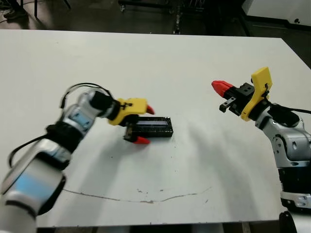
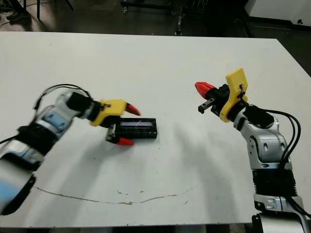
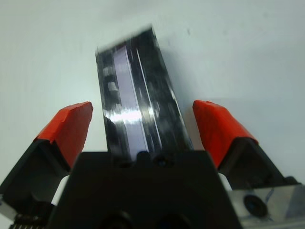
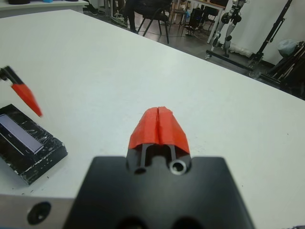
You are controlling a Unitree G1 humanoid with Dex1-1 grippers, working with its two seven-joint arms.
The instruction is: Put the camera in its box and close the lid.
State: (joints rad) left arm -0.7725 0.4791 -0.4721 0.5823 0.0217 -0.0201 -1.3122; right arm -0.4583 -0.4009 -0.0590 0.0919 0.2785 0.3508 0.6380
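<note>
White table (image 1: pixel 160 63) w/ lid (image 1: pixel 153 127); dark floor, chairs (image 4: pixel 152 19) beyond.

You will find no readable text, label, brand, number or sign in any view. The lid (image 3: pixel 138 109) shows only a pale stripe and crinkled reflections, with no lettering you can make out, and the counter (image 1: pixel 160 63) carries no writing.

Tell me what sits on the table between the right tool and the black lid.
Nothing: only bare white table lies between the right tool and the lid, as the right eye view shows.
</note>
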